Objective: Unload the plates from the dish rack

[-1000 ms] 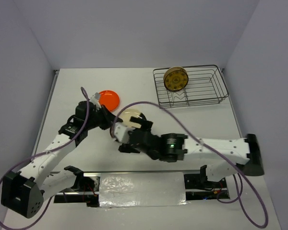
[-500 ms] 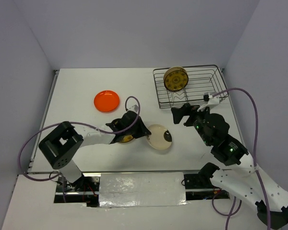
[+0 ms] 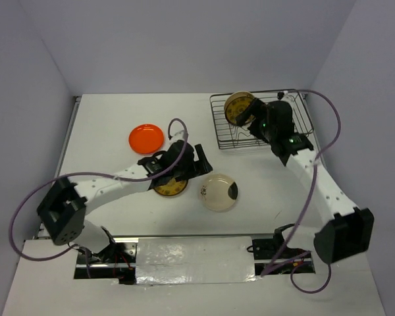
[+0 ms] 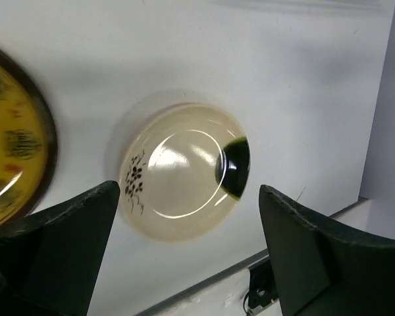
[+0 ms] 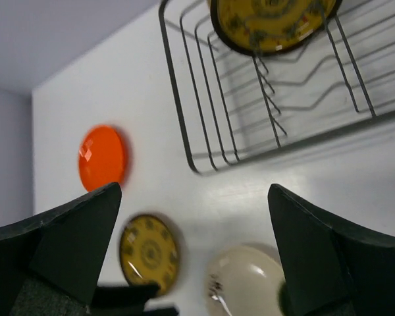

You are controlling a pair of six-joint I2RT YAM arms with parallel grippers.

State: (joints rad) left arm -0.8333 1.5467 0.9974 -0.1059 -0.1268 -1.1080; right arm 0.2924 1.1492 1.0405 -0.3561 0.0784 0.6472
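Three plates on white table: all lie flat.
Nearest: cream round plate with dark rim patch; just left of it, dark brown round plate with yellow-gold pattern.
Left gripper: jaws wide apart above the cream plate — empty.
Farther left: plain orange round plate.
Right gripper: jaws wide apart, empty.
Dark wire dish rack: far right — second brown-and-gold plate upright inside.

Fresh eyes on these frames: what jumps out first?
The bright orange plate on the left of the white table grabs the eye first. Next, the wire dish rack at the far right, with one brown-and-gold plate upright in it and the open right gripper over it. Up front, a cream plate and a second brown-and-gold plate lie flat by the open left gripper.
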